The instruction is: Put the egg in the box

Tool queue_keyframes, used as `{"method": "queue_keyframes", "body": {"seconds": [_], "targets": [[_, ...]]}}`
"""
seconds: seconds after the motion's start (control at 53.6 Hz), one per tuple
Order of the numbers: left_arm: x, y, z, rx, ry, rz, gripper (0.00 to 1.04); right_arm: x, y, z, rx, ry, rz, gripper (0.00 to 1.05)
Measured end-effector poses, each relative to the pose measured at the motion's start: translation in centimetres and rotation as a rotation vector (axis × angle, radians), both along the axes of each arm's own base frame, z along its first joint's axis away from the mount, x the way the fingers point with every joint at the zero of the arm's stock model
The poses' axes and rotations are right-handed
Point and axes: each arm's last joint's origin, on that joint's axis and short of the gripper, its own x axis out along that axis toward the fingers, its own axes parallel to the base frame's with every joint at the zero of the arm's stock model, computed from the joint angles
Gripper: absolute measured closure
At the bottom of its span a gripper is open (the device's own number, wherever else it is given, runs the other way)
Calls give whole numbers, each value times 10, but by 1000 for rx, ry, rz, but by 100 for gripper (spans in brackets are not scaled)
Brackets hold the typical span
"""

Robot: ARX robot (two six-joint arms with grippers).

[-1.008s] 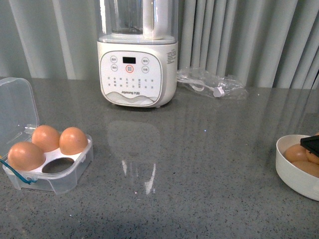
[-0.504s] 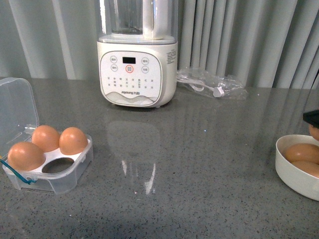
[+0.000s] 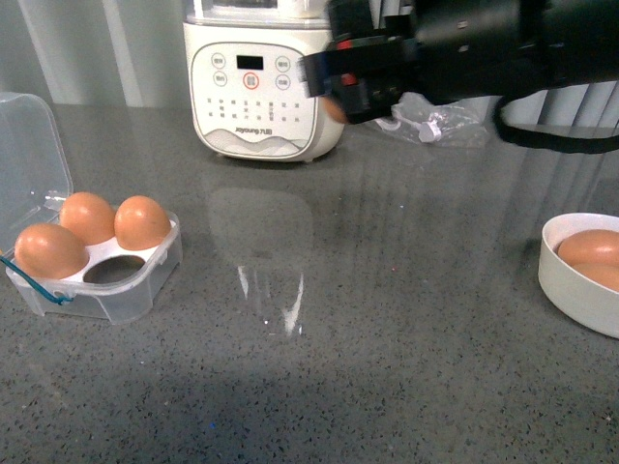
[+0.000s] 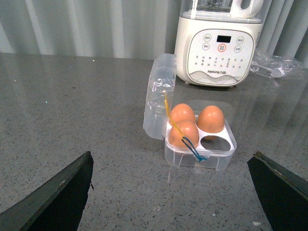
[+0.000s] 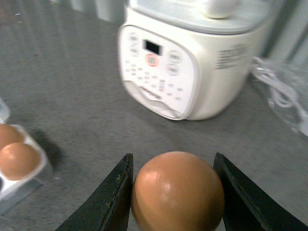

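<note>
My right gripper (image 3: 334, 97) is shut on the egg (image 5: 177, 191), held high over the table in front of the white appliance; in the front view only a sliver of the egg (image 3: 335, 110) shows under the black arm. The clear box (image 3: 97, 275) stands open at the left with three eggs and one empty front cell (image 3: 113, 271); its lid stands up on its left side. In the left wrist view the box (image 4: 199, 142) lies ahead of my open, empty left gripper (image 4: 173, 192). The left arm is out of the front view.
A white blender-like appliance (image 3: 256, 92) stands at the back. A clear plastic bag with a cord (image 3: 440, 121) lies to its right. A round white bowl (image 3: 575, 275) with more eggs sits at the right edge. Grey curtains hang behind.
My right gripper has lifted the egg out of the bowl and swung left across the table, now in front of the appliance. The camera view has tilted down slightly.
</note>
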Motion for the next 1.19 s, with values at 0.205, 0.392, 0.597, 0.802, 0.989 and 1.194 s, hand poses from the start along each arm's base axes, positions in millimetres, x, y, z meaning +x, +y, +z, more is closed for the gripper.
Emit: {"method": "queue_keyframes", "body": {"seconds": [0.205, 0.392, 0.597, 0.802, 0.989, 1.194], "targets": [[0, 0, 0, 0, 0, 0, 7, -8, 30, -14, 7, 10, 242, 62], [0, 0, 0, 0, 0, 0, 7, -19, 38, -23, 7, 5, 383, 62], [0, 0, 0, 0, 0, 0, 7, -29, 51, -35, 12, 5, 455, 62], [0, 0, 0, 0, 0, 0, 7, -21, 73, -46, 1, 23, 486, 62], [0, 0, 0, 0, 0, 0, 7, -4, 101, -50, 3, 22, 481, 62], [0, 0, 0, 0, 0, 0, 7, 6, 119, -48, 18, 45, 485, 62]]}}
